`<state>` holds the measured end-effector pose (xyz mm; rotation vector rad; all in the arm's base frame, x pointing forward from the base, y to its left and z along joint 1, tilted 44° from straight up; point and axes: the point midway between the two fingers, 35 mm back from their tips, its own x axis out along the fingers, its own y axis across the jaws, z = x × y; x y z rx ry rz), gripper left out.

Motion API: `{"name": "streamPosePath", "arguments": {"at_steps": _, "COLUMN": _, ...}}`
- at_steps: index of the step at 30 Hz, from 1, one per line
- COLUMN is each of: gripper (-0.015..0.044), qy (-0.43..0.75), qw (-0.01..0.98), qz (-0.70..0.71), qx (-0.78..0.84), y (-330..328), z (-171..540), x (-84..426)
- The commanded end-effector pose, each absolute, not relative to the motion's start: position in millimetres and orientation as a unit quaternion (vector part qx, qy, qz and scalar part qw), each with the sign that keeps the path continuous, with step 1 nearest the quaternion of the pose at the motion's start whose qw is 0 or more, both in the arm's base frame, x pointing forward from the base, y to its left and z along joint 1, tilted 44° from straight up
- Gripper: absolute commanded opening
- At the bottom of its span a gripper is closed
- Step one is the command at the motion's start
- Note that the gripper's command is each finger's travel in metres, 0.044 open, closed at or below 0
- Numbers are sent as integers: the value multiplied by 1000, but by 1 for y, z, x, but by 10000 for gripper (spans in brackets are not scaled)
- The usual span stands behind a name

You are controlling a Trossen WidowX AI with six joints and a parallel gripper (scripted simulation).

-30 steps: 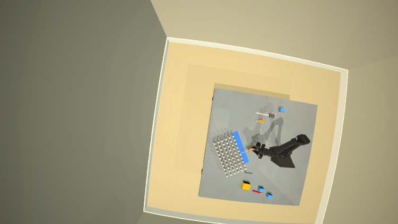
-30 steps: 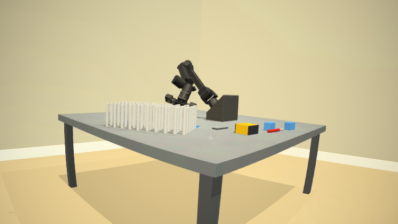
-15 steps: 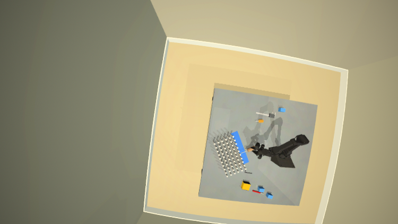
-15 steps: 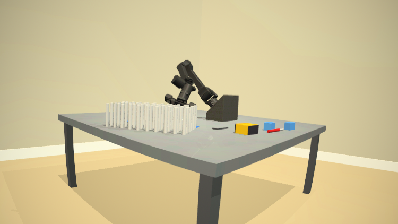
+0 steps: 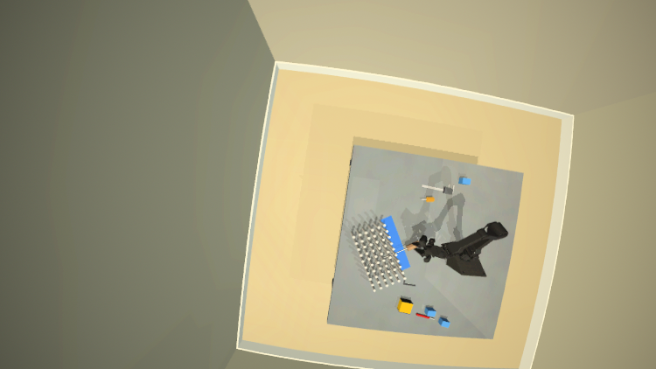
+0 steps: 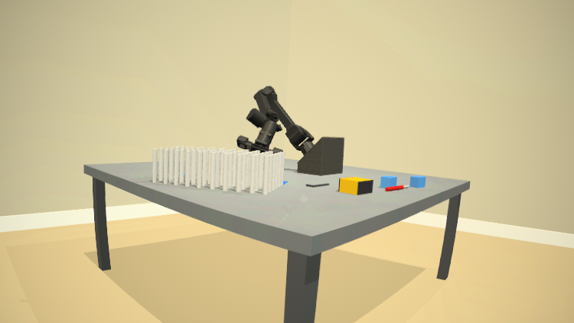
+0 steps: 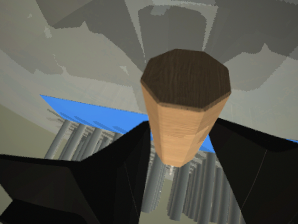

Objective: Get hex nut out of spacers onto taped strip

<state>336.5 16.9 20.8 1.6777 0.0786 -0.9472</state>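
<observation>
The metal spacers [image 5: 377, 256] [image 6: 212, 171] stand upright in a dense block, with their near ends also in the wrist view [image 7: 177, 197]. The blue taped strip [image 5: 391, 229] [image 7: 85, 112] lies along the side facing the arm. My gripper [image 5: 414, 246] [image 7: 178, 124] is shut on the wooden handle [image 7: 182, 125] of a tool with a thin metal shaft [image 5: 401, 250]. The shaft reaches over the strip to the spacers; its far end is hidden among them. In the exterior view the spacers hide the fingertips. I cannot make out the hex nut.
Beyond one end of the field lie a black angled key [image 5: 409, 284] [image 6: 317, 184], a yellow block [image 5: 405, 305] [image 6: 355, 185], a red-handled tool [image 5: 422, 316] [image 6: 394, 187] and two blue cubes. On the other side lie a grey tool [image 5: 447, 190], an orange-handled tool [image 5: 429, 198] and a blue cube [image 5: 464, 180].
</observation>
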Motion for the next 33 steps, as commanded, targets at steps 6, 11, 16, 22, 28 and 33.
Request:
{"name": "streamPosePath", "arguments": {"at_steps": 6, "gripper": 0, "qy": 30, "qw": 567, "qz": -398, "qx": 721, "y": 21, "z": 23, "x": 344}}
{"name": "streamPosePath", "arguments": {"at_steps": 11, "gripper": 0, "qy": 30, "qw": 567, "qz": -398, "qx": 721, "y": 22, "z": 22, "x": 347}}
{"name": "streamPosePath", "arguments": {"at_steps": 16, "gripper": 0, "qy": 30, "qw": 567, "qz": -398, "qx": 721, "y": 24, "z": 21, "x": 349}}
{"name": "streamPosePath", "arguments": {"at_steps": 22, "gripper": 0, "qy": 30, "qw": 567, "qz": -398, "qx": 721, "y": 25, "z": 20, "x": 352}}
{"name": "streamPosePath", "arguments": {"at_steps": 28, "gripper": 0, "qy": 30, "qw": 567, "qz": -398, "qx": 721, "y": 26, "z": 19, "x": 354}}
{"name": "streamPosePath", "arguments": {"at_steps": 33, "gripper": 0, "qy": 30, "qw": 567, "qz": -398, "qx": 721, "y": 24, "z": 21, "x": 355}}
